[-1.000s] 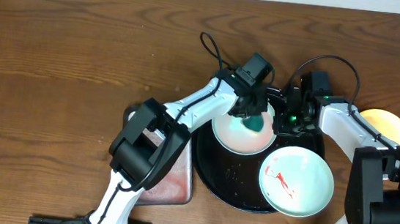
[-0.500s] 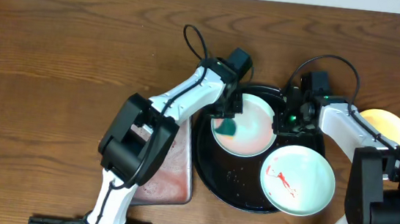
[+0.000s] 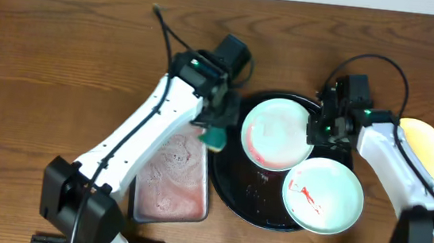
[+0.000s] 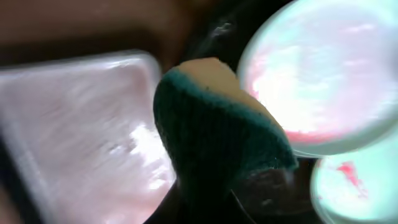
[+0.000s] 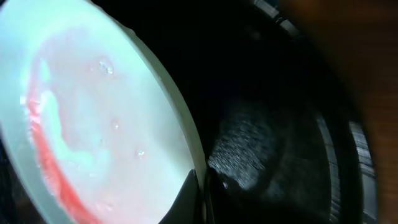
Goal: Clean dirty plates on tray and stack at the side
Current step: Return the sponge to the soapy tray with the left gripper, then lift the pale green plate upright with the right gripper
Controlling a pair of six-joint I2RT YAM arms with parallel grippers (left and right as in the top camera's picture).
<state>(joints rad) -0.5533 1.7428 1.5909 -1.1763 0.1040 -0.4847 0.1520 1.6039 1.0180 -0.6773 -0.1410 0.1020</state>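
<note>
The left gripper [image 3: 215, 126] is clamped on a green sponge [image 3: 216, 142] with a yellowish top. It holds the sponge over the seam where the black tray [image 3: 248, 195] meets the pink rectangular tray [image 3: 171, 182], just beside the plates and off all 3. In the left wrist view the sponge [image 4: 217, 137] fills the middle, blurred, with the pink tray [image 4: 74, 124] on its left.

Of the 2 mint plates, the front one lies on the black tray and the back one is held up over it. The back plate [image 3: 278, 133] carries a pinkish-red smear along its lower-left edge. The right gripper [image 3: 318, 133] pinches this plate's right rim. In the right wrist view its fingers [image 5: 186, 198] meet at the edge of the back plate [image 5: 93, 124], above the glossy tray floor [image 5: 267, 155].

The front plate [image 3: 323, 195] sits at the tray's front right, just beside the back plate, with thin red streaks left of its centre.

The yellow plate [image 3: 429, 143] rests on the wooden table [image 3: 63, 59] to the right of the black tray, partly hidden by the right arm.
</note>
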